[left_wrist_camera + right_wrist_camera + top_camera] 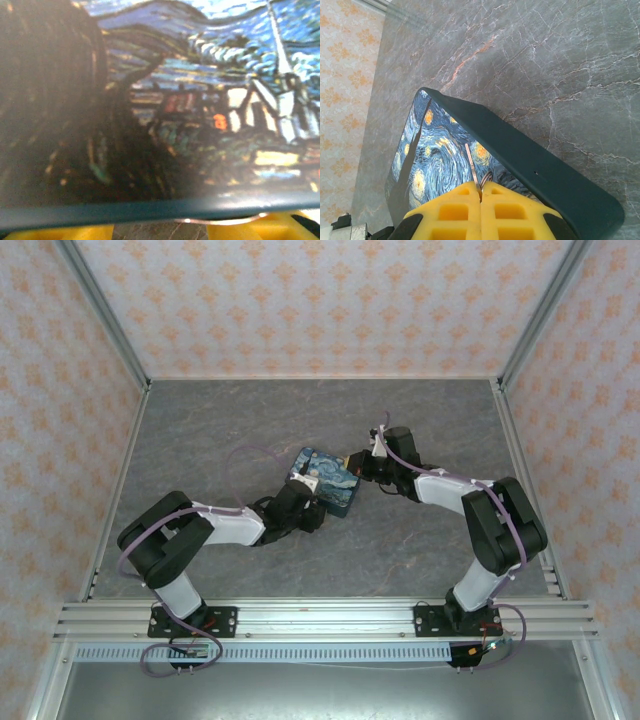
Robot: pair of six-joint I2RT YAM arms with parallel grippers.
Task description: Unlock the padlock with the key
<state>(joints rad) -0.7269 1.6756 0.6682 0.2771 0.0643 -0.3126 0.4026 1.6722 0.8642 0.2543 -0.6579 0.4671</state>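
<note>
The left arm (190,540) and the right arm (495,525) are each built of smooth white tubular link shells set between bulky, rounded matte-black joint housings, and each stands on a flat black rectangular base plate (222,619). A thin lilac cable (262,451) runs in loose loops along each arm from the base up to the wrist. The right gripper (481,187) has moulded bright yellow plastic fingertips with rounded rectangular recesses, seated in black holders (412,225), and the left gripper (160,233) has fingers (55,233) of the same yellow.
</note>
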